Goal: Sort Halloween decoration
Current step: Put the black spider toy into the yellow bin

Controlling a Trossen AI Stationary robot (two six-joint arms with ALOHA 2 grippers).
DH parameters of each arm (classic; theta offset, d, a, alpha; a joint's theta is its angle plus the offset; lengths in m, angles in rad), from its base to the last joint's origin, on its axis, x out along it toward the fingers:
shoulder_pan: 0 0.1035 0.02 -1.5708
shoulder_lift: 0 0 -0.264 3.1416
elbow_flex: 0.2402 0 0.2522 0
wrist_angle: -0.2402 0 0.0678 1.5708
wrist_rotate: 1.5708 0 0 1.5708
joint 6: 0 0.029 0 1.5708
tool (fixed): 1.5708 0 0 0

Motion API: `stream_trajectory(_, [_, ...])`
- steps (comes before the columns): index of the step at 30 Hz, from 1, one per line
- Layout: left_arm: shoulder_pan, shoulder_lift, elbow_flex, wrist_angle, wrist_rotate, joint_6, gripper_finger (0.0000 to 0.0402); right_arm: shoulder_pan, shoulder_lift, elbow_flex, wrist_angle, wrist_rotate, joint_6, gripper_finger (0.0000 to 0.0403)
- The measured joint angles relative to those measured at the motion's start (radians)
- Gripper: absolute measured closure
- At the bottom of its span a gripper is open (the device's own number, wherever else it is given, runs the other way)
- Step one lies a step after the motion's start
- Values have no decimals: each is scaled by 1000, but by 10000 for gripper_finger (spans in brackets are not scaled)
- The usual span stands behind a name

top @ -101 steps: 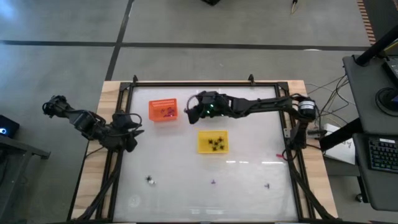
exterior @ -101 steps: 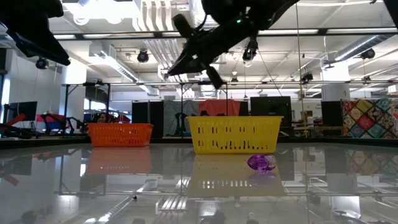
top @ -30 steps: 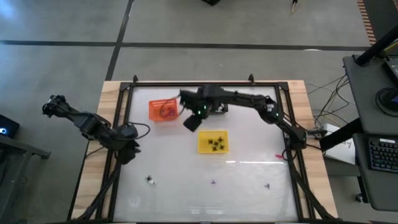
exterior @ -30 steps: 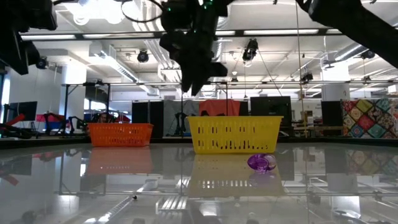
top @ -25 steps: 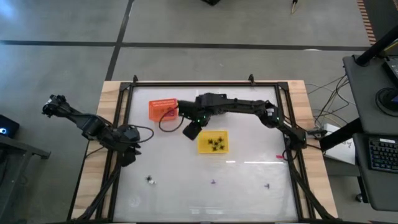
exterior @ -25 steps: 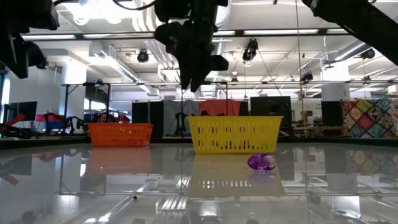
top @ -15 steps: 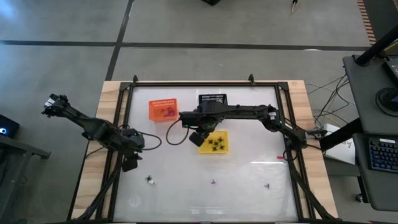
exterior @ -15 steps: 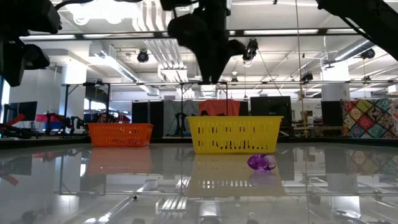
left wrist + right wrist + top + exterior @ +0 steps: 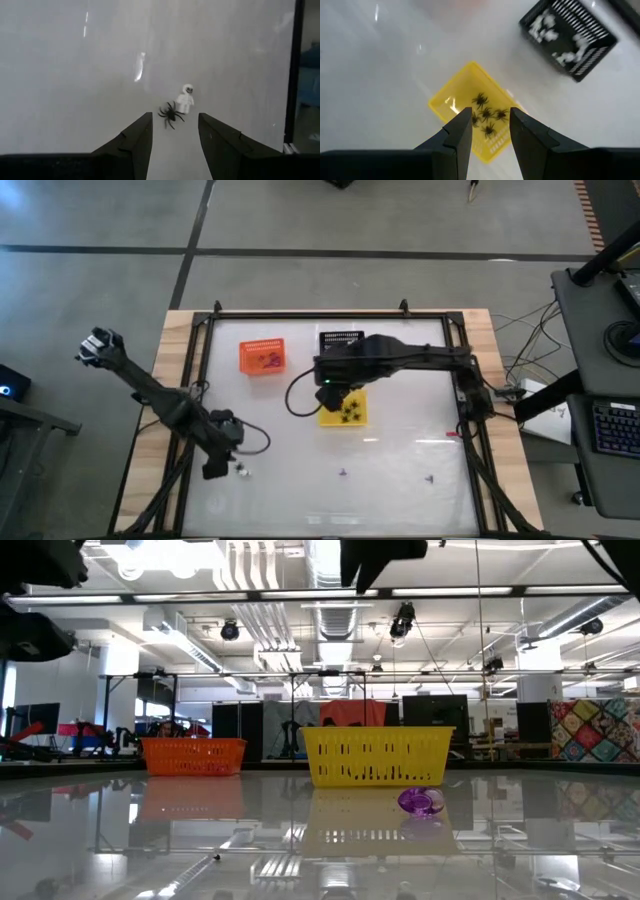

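The Halloween decoration nearest a grip is a black spider (image 9: 170,115) touching a white figure (image 9: 185,98), low and left of centre in the high view, just ahead of the left gripper (image 9: 172,131), jaws apart and empty. Better to straddle the spider alone. The right gripper (image 9: 489,125) hovers, jaws apart, over the yellow basket (image 9: 451,97).

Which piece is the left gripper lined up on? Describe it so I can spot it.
Near the table's front left, just ahead of the open left gripper, two tiny pieces lie close together. It's the black spider; its neighbour is a white ghost figure.
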State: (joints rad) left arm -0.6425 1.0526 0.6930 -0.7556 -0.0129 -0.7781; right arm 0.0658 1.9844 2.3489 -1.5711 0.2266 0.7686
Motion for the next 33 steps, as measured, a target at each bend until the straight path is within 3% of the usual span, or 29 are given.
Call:
stream_trajectory(11, [-113,191,0,153,0,-82,260,39,-83,0,4,44,46,282])
stream_trajectory(33, [-128,446,3,311,24,-114,261,111,-80,-2,5,39,49,282])
